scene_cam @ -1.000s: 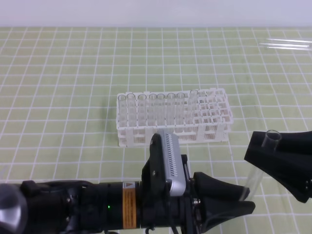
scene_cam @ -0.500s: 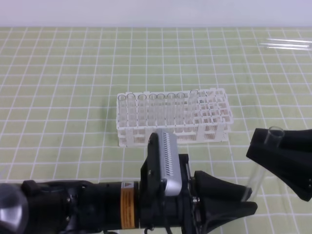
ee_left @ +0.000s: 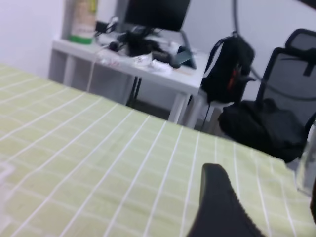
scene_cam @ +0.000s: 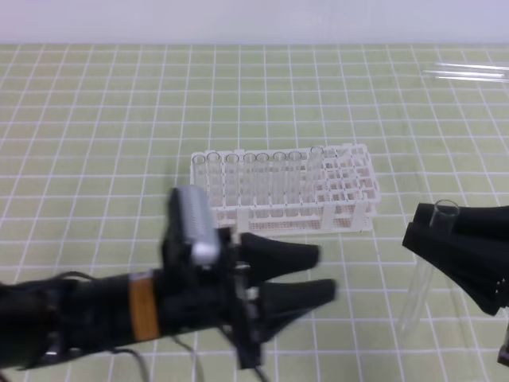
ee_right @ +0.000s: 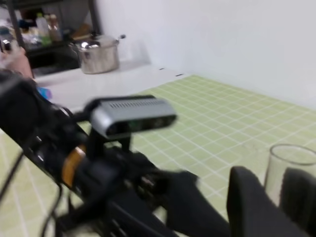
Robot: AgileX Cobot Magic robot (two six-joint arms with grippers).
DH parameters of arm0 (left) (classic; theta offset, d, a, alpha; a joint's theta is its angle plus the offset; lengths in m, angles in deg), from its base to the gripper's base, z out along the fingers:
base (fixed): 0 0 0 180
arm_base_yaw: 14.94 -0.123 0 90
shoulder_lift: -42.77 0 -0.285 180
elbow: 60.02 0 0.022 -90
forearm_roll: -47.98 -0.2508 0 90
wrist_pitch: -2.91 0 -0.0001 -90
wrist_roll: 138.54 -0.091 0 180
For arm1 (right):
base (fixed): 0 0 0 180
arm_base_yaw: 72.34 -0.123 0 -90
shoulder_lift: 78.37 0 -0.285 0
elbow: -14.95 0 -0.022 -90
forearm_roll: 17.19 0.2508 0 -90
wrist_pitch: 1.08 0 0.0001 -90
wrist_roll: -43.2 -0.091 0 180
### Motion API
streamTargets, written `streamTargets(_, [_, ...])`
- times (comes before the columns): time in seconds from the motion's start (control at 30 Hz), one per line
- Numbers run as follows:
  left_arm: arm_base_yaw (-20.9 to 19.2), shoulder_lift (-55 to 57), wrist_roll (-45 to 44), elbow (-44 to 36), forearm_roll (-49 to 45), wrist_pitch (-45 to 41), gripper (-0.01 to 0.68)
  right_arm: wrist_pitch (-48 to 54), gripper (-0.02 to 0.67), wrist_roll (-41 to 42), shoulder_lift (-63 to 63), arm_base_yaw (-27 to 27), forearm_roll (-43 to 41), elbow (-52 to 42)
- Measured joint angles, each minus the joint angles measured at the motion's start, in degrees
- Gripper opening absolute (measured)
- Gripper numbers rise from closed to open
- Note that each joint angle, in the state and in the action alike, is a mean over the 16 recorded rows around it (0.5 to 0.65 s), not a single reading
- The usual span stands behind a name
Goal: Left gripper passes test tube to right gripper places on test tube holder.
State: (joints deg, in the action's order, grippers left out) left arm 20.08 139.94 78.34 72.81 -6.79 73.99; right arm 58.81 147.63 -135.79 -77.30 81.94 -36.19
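left claw (scene_cam: pixel 324 272): near left of the bench (scene_cam: pixel 95 119), on a black arm with an orange band and a silver-grey camera casing on top. its two black fingers are spread apart with nothing between them, tips pointing right. the picture is blurred here. in the left wrist view one black finger (ee_left: pixel 219 207) shows over the green grid.

right claw (scene_cam: pixel 425 239): near right, an all-black wedge entering from the right edge, clamped on the test tube.

test tube (scene_cam: pixel 415 306): clear glass, upright, well apart from the left claw. the open rim stands above the right claw and the lower length hangs below it toward the bench. whether the bottom touches the bench cannot be told. in the right wrist view the rim (ee_right: pixel 291 165) sits between the dark fingers.

test tube holder (scene_cam: pixel 350 191): white lattice rack at mid bench, beyond both claws and apart from them.

rack tubes (scene_cam: pixel 254 179): a row of clear tubes standing in the holder's left part.

loose tubes (scene_cam: pixel 469 73): clear, lying at the far right.
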Motion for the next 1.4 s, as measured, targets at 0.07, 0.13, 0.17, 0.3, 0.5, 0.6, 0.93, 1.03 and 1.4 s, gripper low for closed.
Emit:
streamTargets(0.07, [-3.0, -1.7, 1.5, -0.9, -3.3, 0.7, 0.307, -0.9, 0.100, 0.6, 0.0, 0.0, 0.0, 0.4])
streamTargets(0.13, [-6.0, -3.9, 3.1, -1.8, -6.9, 0.9, 0.269, -1.8, 0.100, 1.2, 0.0, 0.0, 0.0, 0.9])
streamTargets(0.17, [-7.4, -5.1, 3.9, -2.1, -8.8, 0.7, 0.249, -2.3, 0.100, 1.5, 0.0, 0.0, 0.0, 1.1])
streamTargets(0.3, [-12.4, -11.7, 8.6, -3.3, -16.5, -0.4, 0.164, -3.5, 0.100, 2.9, -0.2, 0.0, 0.1, 2.5])
streamTargets(0.5, [-16.8, -24.7, 19.2, -3.9, -26.7, -8.1, 0.036, -4.9, 0.100, 4.0, -1.5, 0.0, 0.1, 4.8])
streamTargets(0.6, [-17.7, -32.2, 26.1, -3.9, -31.1, -14.7, 0.014, -5.2, 0.100, 4.6, -2.8, 0.0, 0.1, 5.5])
streamTargets(0.93, [-18.1, -56.2, 50.4, -5.5, -43.5, -34.9, 0.000, -3.2, 0.100, 6.3, -7.8, 0.0, 0.2, 6.5])
streamTargets(1.03, [-18.1, -61.1, 54.8, -6.7, -45.7, -37.9, 0.000, -2.3, 0.100, 6.6, -8.7, 0.0, 0.2, 6.9])
streamTargets(1.4, [-18.1, -67.5, 60.0, -10.6, -46.2, -41.3, 0.000, -0.7, 0.099, 7.3, -9.2, -0.1, 0.2, 8.4])
